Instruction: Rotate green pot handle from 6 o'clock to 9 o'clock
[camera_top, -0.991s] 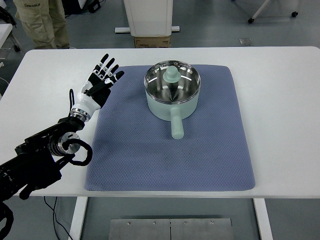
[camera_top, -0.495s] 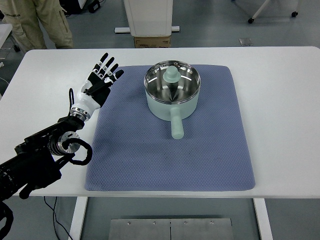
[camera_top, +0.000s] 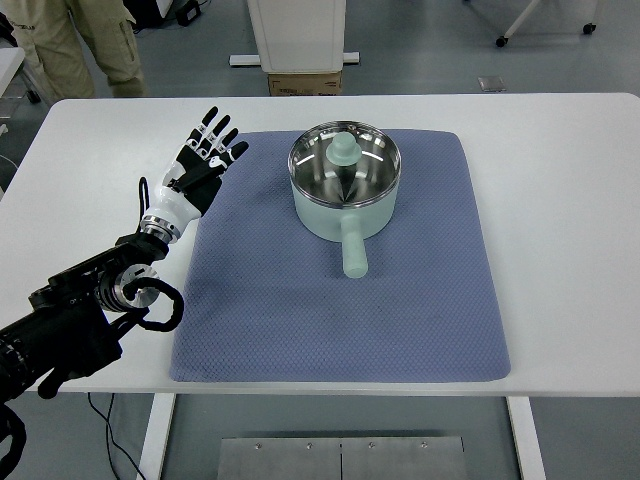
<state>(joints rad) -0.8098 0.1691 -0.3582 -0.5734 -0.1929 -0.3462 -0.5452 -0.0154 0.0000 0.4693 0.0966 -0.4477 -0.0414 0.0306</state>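
1. I see the pot (camera_top: 345, 195) standing upright on the far half of the mat (camera_top: 340, 300), about on the mat's middle line; its outer wall is smooth pale green, its inside is bright polished steel with mirror glints
2. Its handle (camera_top: 353, 250) is a short rounded pale-green bar that sticks straight toward my side, at six o'clock, and its blunt end lies over the mat
3. A pale-green knob (camera_top: 344, 150) shows inside the round rim, mushroom-shaped, and the steel around it reflects it
4. The mat is a blue-grey rectangle of cloth with a fine dimpled, quilted weave and soft rounded corners; it lies flat on the table (camera_top: 560, 200), which is plain white and matte
5. My left robot hand (camera_top: 200, 165) is at the mat's far-left corner, well apart from the pot: fingers spread wide and straight, holding nothing, black jointed segments with white bands and a glossy white wrist shell
6. Behind it the left arm (camera_top: 90, 310) runs to the picture's lower-left edge, black and boxy, with a round metal joint and a looped black cable
7. I cannot see the right robot hand in this view
8. Past the table's far edge stand a person's legs (camera_top: 85, 45) in khaki trousers at top left, and a white cabinet (camera_top: 297, 35) with a cardboard box (camera_top: 304, 82) at its foot
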